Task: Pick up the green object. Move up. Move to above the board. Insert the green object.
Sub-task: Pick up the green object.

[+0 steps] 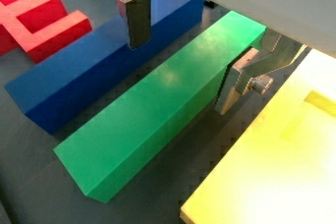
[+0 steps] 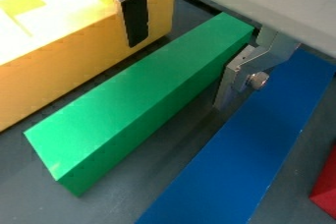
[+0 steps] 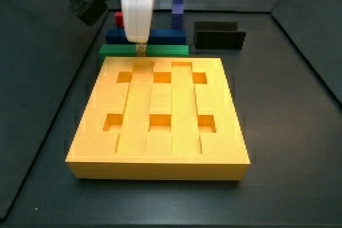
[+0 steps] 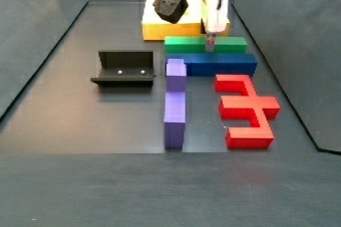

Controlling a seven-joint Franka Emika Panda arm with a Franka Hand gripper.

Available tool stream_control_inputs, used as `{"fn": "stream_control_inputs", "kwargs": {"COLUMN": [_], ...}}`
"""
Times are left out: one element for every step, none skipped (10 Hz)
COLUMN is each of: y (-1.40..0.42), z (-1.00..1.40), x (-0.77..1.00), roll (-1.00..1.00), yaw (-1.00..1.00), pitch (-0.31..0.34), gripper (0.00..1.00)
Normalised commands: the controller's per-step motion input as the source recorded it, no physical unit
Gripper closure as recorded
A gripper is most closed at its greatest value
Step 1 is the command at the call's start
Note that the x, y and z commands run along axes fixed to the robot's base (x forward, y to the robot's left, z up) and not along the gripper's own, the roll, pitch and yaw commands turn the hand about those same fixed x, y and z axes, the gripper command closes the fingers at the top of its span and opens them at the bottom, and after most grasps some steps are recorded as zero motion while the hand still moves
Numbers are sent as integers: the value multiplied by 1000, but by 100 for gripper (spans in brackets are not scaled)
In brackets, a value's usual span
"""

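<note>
Nearest the wrist cameras, the gripper point(image 2: 178, 56) straddles the green object point(image 2: 138, 104), fingers point(image 2: 134, 17) apart on either side. Beyond, the green object lies on the floor between the board point(image 3: 160, 117) and the blue bar point(image 4: 213, 66).

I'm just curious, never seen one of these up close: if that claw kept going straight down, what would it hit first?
Most likely the floor beside the green bar. The gripper points down with one finger on each side of the bar, so the fingers themselves might reach the floor first.
</note>
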Motion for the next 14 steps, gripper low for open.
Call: {"fn": "stream_control_inputs", "kwargs": {"y": [94, 46, 20, 0, 0, 0, 0, 0, 0, 0, 0, 0, 0, 0], "z": [-143, -111, -91, -74, -126, -134, -131, -194, -89, 0, 0, 0, 0, 0], "x": [-9, 0, 0, 0, 0, 0, 0, 0, 0, 0, 0, 0, 0, 0], "roll": [-34, -30, -29, 0, 0, 0, 0, 0, 0, 0, 0, 0, 0, 0], "yaw": [0, 0, 0, 0, -3, -23, -37, -9, -14, 0, 0, 0, 0, 0], "pitch": [0, 0, -6, 0, 0, 0, 0, 0, 0, 0, 0, 0, 0, 0], "gripper": [0, 0, 0, 0, 0, 0, 0, 0, 0, 0, 100, 100, 100, 100]}}
